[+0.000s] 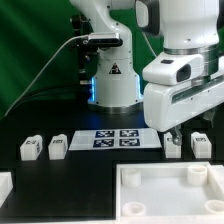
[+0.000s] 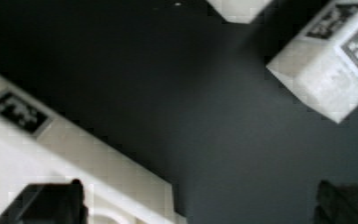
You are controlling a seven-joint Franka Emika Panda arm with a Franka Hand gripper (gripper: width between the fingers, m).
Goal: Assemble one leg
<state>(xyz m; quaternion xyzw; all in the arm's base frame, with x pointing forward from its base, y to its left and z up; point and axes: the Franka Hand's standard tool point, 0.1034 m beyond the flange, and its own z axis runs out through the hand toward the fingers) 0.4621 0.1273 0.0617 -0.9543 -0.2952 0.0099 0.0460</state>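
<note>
Four small white legs with black-and-white tags lie on the black table. Two are at the exterior view's left and two at its right. My gripper hangs just above the right pair, touching neither. In the wrist view one tagged leg lies ahead of the fingers and the corner of a second leg shows beyond it. The gripper is open and empty, with its dark fingertips wide apart.
The large white tray-like part with corner holes lies at the front right; its edge shows in the wrist view beside one finger. The marker board lies mid-table. A white piece sits at the front left. The arm's base stands behind.
</note>
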